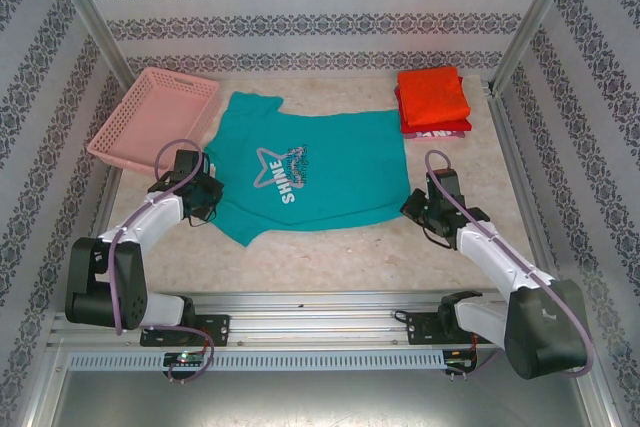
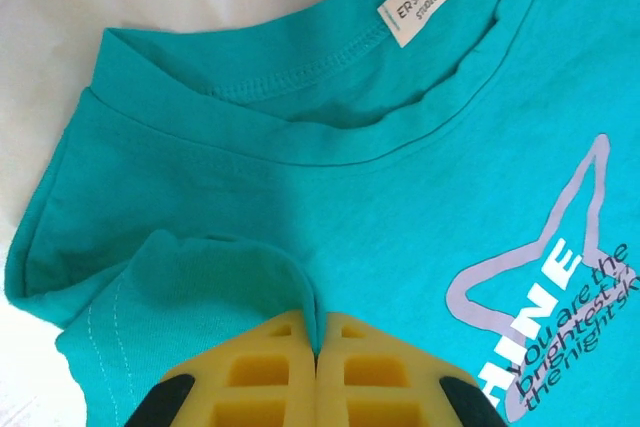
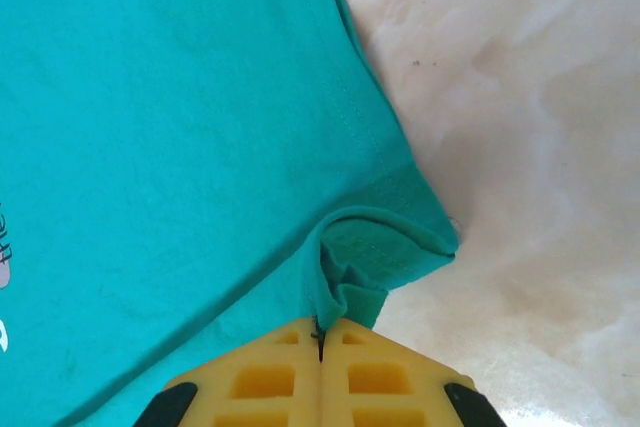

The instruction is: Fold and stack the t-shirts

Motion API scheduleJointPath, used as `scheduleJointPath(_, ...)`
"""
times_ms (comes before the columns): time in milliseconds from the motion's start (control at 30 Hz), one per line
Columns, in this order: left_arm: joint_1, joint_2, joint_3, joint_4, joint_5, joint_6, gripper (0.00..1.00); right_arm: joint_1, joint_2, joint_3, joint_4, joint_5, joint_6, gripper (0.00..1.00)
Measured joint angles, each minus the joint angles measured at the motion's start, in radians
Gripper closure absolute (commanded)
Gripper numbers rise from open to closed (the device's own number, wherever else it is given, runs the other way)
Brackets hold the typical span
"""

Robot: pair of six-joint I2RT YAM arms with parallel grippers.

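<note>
A teal t-shirt [image 1: 310,172] with a pale star print lies spread flat in the middle of the table. My left gripper [image 1: 210,194] is shut on the teal cloth by the sleeve and shoulder; a raised fold [image 2: 300,287] runs into its yellow fingertips [image 2: 345,337] below the collar label. My right gripper [image 1: 415,205] is shut on the shirt's near right hem corner, and a bunched fold of cloth [image 3: 375,257] rises from its yellow fingertips [image 3: 350,342]. Folded orange-red and red t-shirts [image 1: 432,99] are stacked at the back right, a white-pink printed one under them.
A pink plastic lattice basket [image 1: 155,117] stands at the back left of the table. Patterned walls and metal posts close in the sides and back. Pale table surface [image 3: 530,147] lies right of the shirt's hem.
</note>
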Motion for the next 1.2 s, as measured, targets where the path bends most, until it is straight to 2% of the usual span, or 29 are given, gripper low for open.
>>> scheduleJointPath(300, 0.0, -0.038, 0.014, -0.008, -0.002, 0.008, 1.0, 0.0, -0.025, -0.004, -0.048, 0.009, 0.007, 1.0)
scheduleJointPath(700, 0.001, -0.039, 0.151, -0.058, -0.048, 0.081, 1.0, -0.01, 0.013, 0.157, -0.074, 0.016, -0.027, 1.0)
scheduleJointPath(1200, 0.006, 0.131, 0.328, -0.084, -0.046, 0.193, 1.0, -0.033, 0.156, 0.235, -0.076, 0.018, -0.076, 1.0)
